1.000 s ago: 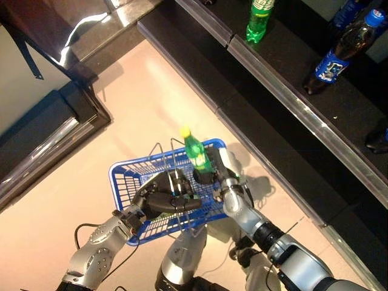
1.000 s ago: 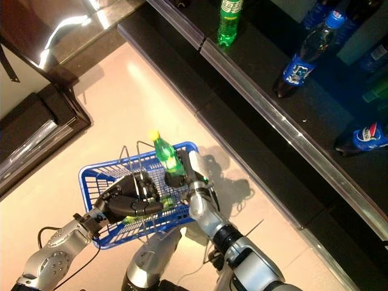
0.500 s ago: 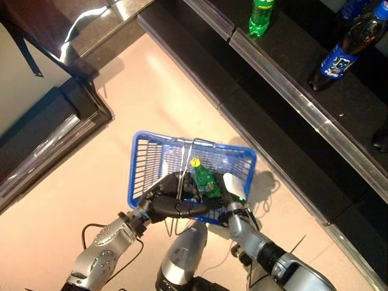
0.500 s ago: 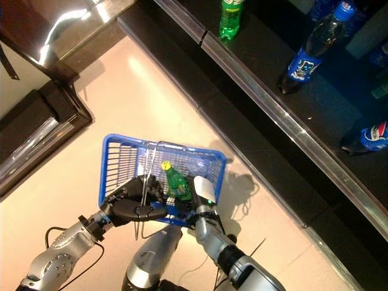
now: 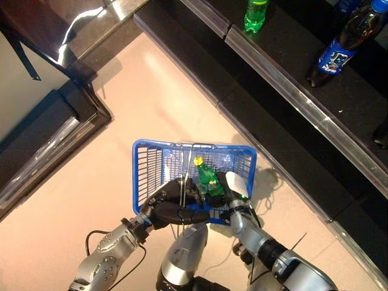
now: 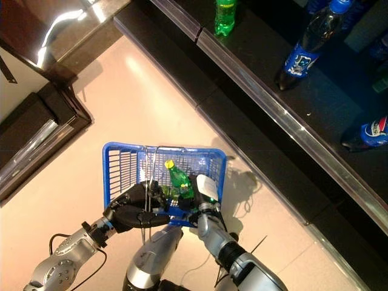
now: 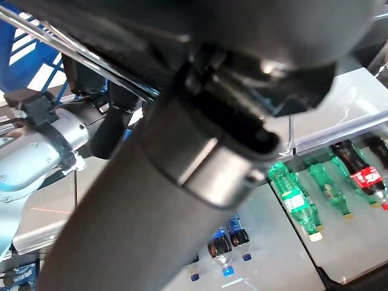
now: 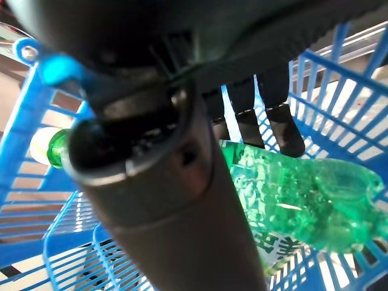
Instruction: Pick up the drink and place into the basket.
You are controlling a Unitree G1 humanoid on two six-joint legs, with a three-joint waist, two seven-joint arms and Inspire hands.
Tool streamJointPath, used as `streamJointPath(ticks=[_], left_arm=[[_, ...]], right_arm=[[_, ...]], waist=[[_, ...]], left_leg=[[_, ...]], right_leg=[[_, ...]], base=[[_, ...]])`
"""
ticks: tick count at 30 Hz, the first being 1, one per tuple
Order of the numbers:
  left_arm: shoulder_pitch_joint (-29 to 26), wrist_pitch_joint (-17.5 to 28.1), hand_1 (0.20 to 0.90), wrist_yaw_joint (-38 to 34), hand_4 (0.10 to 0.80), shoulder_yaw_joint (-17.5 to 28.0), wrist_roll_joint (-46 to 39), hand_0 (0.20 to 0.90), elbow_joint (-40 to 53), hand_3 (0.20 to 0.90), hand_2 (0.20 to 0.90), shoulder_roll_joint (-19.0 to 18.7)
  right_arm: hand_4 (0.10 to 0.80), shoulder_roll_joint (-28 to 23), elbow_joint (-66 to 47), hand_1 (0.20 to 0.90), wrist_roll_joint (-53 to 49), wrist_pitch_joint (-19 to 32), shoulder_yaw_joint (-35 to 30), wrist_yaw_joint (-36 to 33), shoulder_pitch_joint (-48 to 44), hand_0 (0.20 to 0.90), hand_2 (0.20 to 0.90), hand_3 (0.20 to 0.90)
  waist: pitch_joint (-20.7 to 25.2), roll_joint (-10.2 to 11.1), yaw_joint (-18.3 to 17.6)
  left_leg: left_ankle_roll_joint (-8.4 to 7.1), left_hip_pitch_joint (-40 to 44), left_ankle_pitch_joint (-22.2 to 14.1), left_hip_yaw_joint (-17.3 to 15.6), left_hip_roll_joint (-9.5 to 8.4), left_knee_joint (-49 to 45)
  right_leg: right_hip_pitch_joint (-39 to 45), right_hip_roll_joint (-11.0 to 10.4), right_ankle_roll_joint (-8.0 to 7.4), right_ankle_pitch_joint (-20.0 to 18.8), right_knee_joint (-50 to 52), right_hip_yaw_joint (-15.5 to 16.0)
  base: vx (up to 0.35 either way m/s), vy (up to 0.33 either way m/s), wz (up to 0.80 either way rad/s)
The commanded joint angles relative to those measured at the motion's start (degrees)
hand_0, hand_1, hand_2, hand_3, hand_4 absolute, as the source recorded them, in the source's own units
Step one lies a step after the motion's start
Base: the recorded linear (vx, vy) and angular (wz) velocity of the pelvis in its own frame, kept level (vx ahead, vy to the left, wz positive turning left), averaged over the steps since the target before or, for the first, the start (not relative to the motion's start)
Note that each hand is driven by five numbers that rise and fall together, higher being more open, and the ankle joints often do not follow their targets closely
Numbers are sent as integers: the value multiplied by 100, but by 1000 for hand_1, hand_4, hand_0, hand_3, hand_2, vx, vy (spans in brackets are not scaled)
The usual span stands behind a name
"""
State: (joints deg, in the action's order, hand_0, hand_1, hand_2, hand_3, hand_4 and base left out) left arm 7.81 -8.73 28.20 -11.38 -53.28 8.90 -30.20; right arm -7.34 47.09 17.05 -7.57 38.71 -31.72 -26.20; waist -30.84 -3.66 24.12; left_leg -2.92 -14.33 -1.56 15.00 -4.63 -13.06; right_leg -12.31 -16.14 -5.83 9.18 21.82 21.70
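Observation:
The blue basket [image 5: 142,176] hangs in front of me, off the floor. My left hand [image 5: 173,211] is shut on its thin wire handles [image 5: 189,159] at the near rim. My right hand [image 5: 234,185] is shut on a green drink bottle [image 5: 208,177] with a yellow cap and holds it inside the basket, tilted, cap pointing away from me. In the right wrist view the fingers [image 8: 273,115] curl over the green bottle [image 8: 303,206], with the basket's mesh [image 8: 339,66] around it.
A long black shelf [image 5: 285,91] runs across the far right. A green bottle [image 5: 254,15] and a dark bottle with a blue label [image 5: 336,51] stand on it, with another blue-labelled bottle [image 6: 370,133] farther right. A dark cabinet [image 5: 54,121] stands at the left.
The basket has swung a little to the right under the bottle. My right hand has lowered the green bottle from above the right rim down into the basket.

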Motion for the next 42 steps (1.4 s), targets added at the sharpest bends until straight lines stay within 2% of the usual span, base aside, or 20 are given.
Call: streamJointPath(ticks=[1,4,8,9,10,11,12,14,19,23,26,30,33,36,42], left_arm=[[-752,1293,300,1179,100,619,-1287,300,2751,200,300,546],[-746,1171,300,1145,100,518,-1192,300,2801,200,300,585],[-777,1054,300,1056,100,435,-1136,300,2859,200,300,583],[-788,1021,300,1038,100,422,-1138,300,2859,200,300,580],[-855,973,300,927,100,357,-1061,300,2878,200,300,618],[-944,926,300,777,100,252,-926,300,2895,200,300,683],[-1092,871,300,582,100,109,-739,300,2878,200,300,772],[-1501,928,300,72,100,-328,-353,300,2707,200,300,865],[-2260,1308,300,-815,100,-964,42,300,2273,200,300,971],[-2857,1563,300,-1646,100,-1308,284,300,1972,200,300,1125],[-3131,1714,300,-2115,100,-1434,436,300,1808,200,300,1230],[-3620,1937,300,-2943,100,-1569,889,300,1584,200,300,1437],[-3725,2028,300,-3174,100,-1540,1044,300,1501,200,300,1492],[-3872,2192,300,-3552,100,-1445,1344,300,1394,200,300,1595],[-3868,2414,300,-3799,100,-1277,1495,300,1341,200,300,1649]], right_arm=[[100,-136,599,300,-395,-684,-86,-145,-84,300,300,200],[100,-75,949,300,-643,-1030,-120,-61,-290,300,300,200],[100,15,1238,300,-947,-992,-263,-140,-511,300,300,200],[188,31,1296,375,-986,-980,-295,-130,-556,375,375,288],[377,95,1364,538,-1026,-964,-292,-161,-583,538,538,477],[438,172,1395,589,-1130,-1001,-266,-191,-641,589,589,538],[800,288,1432,900,-1303,-1052,-235,-184,-757,900,900,900],[800,510,1515,900,-1663,-1119,-195,-116,-1050,900,900,900],[800,617,1461,900,-1900,-874,-98,-101,-1306,900,900,900],[800,642,1106,900,-1943,-685,70,-200,-1339,900,900,900],[800,616,661,900,-1930,-734,169,-280,-1305,900,900,900],[800,301,-979,900,-1817,-1093,479,-340,-954,900,900,900],[800,107,-1646,900,-1716,-1180,508,-330,-744,900,900,900],[800,-244,-2487,900,-1479,-1101,342,-136,-437,900,900,900],[800,-819,-3502,900,-1315,-1126,1,185,-68,900,900,900]], waist=[[111,-400,104],[137,-387,185],[165,-360,265],[178,-347,285],[174,-327,303],[175,-292,314],[176,-221,326],[201,-45,327],[223,115,169],[260,230,-62],[274,293,-230],[279,477,-678],[278,546,-851],[280,635,-1150],[293,690,-1443]], left_leg=[[298,-360,368,30,-273,-320],[293,-296,364,81,-283,-315],[302,-253,381,145,-305,-276],[301,-241,383,163,-312,-264],[313,-235,370,157,-311,-280],[321,-237,352,142,-305,-301],[319,-236,328,143,-295,-321],[311,-228,297,156,-260,-367],[297,-210,288,117,-189,-346],[276,-207,269,-9,-110,-337],[269,-198,264,-109,-55,-319],[275,-237,267,-356,64,-319],[272,-238,253,-490,124,-342],[282,-237,258,-690,214,-365],[282,-218,257,-903,318,-406]], right_leg=[[647,111,151,-747,-571,169],[770,106,147,-752,-618,212],[872,112,137,-773,-692,255],[906,114,136,-777,-726,265],[927,101,118,-787,-729,259],[935,101,120,-783,-718,251],[969,125,130,-778,-734,224],[1081,185,144,-806,-807,193],[1087,230,139,-847,-861,107],[988,244,118,-857,-816,-13],[904,254,105,-856,-770,-108],[652,281,83,-889,-669,-313],[556,290,85,-891,-601,-411],[383,329,104,-880,-486,-599],[220,364,135,-829,-327,-795]], base=[[56,-24,1],[67,-19,6],[56,-15,15],[54,-11,7],[67,-17,3],[76,-42,0],[101,-93,1],[94,-102,3],[6,-2,-1],[-11,41,-10],[-18,57,-13],[-57,58,-19],[-41,47,-35],[-41,60,-20],[-24,56,-24]])
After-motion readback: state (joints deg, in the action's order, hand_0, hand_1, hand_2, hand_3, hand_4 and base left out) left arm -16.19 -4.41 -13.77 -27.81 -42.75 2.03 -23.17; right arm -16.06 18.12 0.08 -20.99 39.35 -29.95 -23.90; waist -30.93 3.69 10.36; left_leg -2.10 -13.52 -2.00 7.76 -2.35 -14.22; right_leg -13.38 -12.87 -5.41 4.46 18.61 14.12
